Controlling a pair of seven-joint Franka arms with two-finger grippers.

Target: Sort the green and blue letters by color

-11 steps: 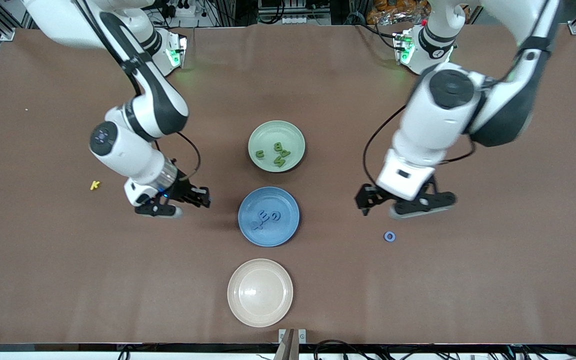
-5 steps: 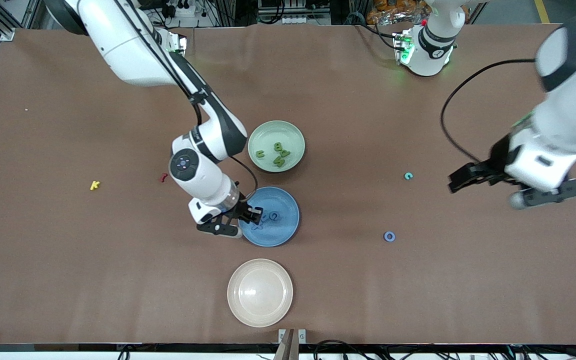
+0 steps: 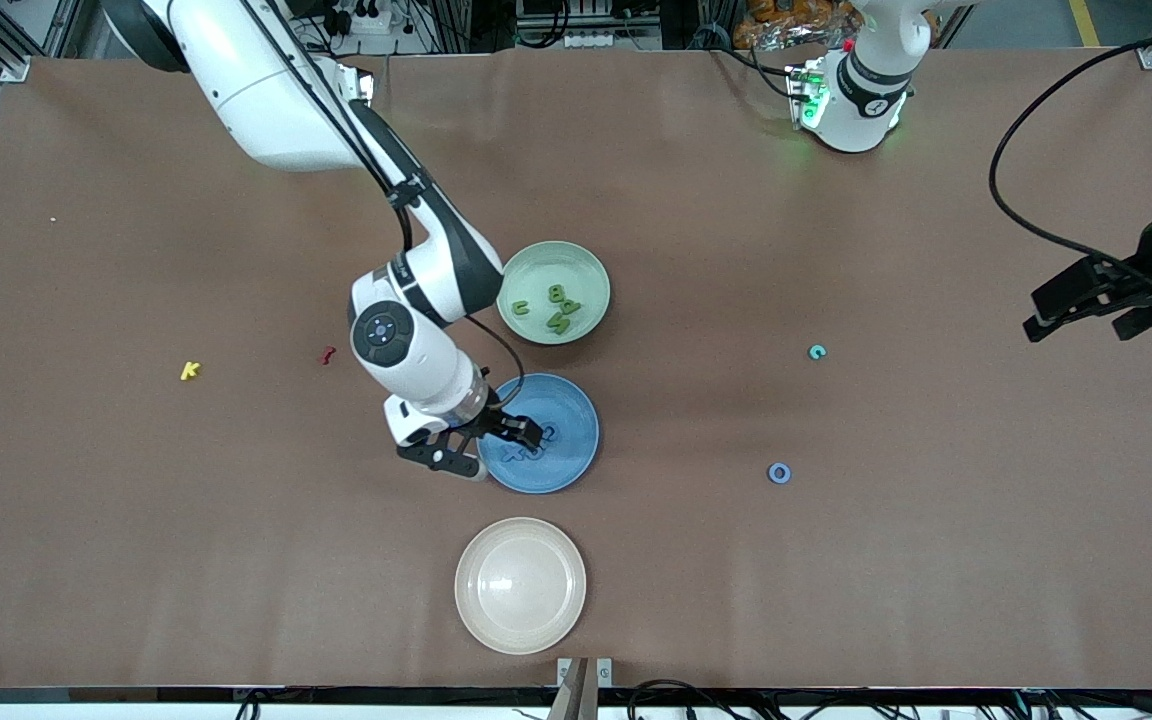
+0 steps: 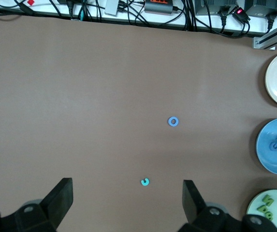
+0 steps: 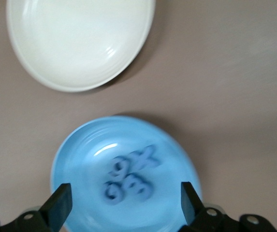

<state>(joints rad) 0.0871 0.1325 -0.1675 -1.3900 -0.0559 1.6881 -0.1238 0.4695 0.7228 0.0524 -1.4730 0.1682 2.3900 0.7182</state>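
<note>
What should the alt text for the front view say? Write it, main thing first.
The right hand hangs open over the blue plate of blue letters, between a green plate and a cream plate. The left hand is open, up over its own end of the table. A blue O lies loose.

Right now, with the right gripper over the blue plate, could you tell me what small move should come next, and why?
Probably lift the right gripper straight up off the blue plate: it is open, and the blue letters lie in the plate. The blue O is on the table, toward the left arm's end, with the open left gripper there.
</note>
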